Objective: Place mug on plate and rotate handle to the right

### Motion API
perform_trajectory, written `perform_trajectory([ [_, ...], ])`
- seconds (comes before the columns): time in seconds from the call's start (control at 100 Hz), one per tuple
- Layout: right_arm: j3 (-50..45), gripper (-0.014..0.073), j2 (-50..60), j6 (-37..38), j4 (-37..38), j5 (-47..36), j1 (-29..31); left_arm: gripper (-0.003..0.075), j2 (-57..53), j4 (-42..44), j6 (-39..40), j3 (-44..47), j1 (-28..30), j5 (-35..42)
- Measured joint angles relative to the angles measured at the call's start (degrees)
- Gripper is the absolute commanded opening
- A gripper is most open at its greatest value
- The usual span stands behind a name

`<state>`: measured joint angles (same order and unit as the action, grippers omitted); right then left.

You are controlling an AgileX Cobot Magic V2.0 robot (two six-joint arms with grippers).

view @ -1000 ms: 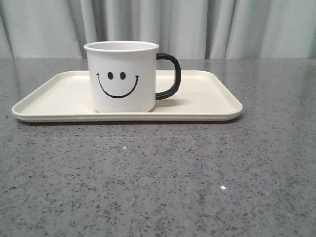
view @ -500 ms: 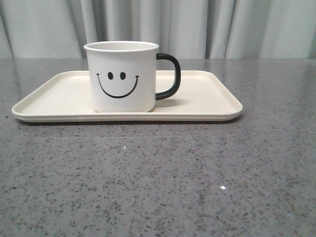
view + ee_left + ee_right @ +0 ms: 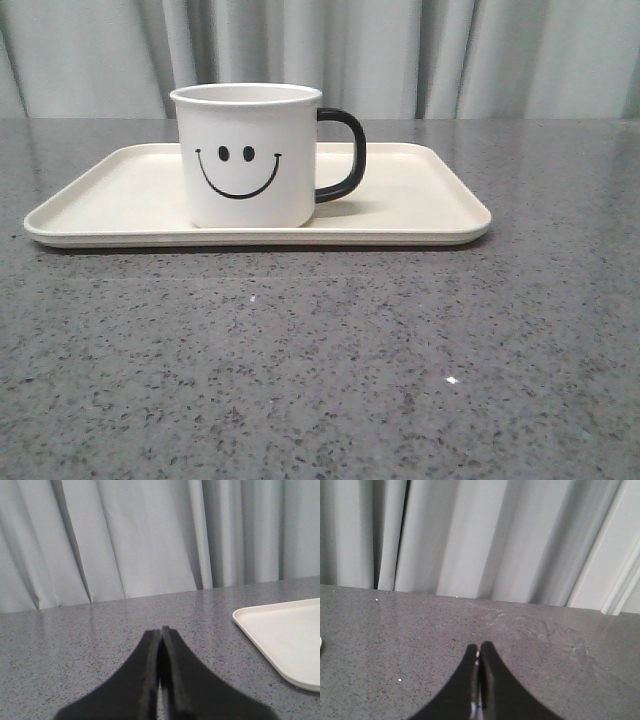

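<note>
Mug [image 3: 247, 155] stands upright on plate [image 3: 420, 195], handle [image 3: 343, 153] pointing right; left claw [image 3: 161, 632] and right claw [image 3: 479, 650] pinched closed, empty.

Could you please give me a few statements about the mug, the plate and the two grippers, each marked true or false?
1. The mug stands upright on the plate. True.
2. The handle points to the left in the front view. False: it points right.
3. The left gripper is shut and holds nothing. True.
4. The right gripper grips the mug. False: it is shut over the bare table.
5. The smiley face is turned toward the curtain. False: it faces the front camera.
</note>
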<state>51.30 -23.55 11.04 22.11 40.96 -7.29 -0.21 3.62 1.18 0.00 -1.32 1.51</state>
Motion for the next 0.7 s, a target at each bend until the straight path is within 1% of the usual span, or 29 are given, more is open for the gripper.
perform_trajectory([
  [0.51, 0.0, -0.0109, 0.1, 0.0, 0.1, 0.0, 0.0, -0.0020, 0.0, 0.0, 0.0, 0.0, 0.0, 0.0],
  [0.7, 0.0, -0.0109, 3.3, 0.0, 0.3, 0.0, 0.0, -0.0020, 0.0, 0.0, 0.0, 0.0, 0.0, 0.0],
])
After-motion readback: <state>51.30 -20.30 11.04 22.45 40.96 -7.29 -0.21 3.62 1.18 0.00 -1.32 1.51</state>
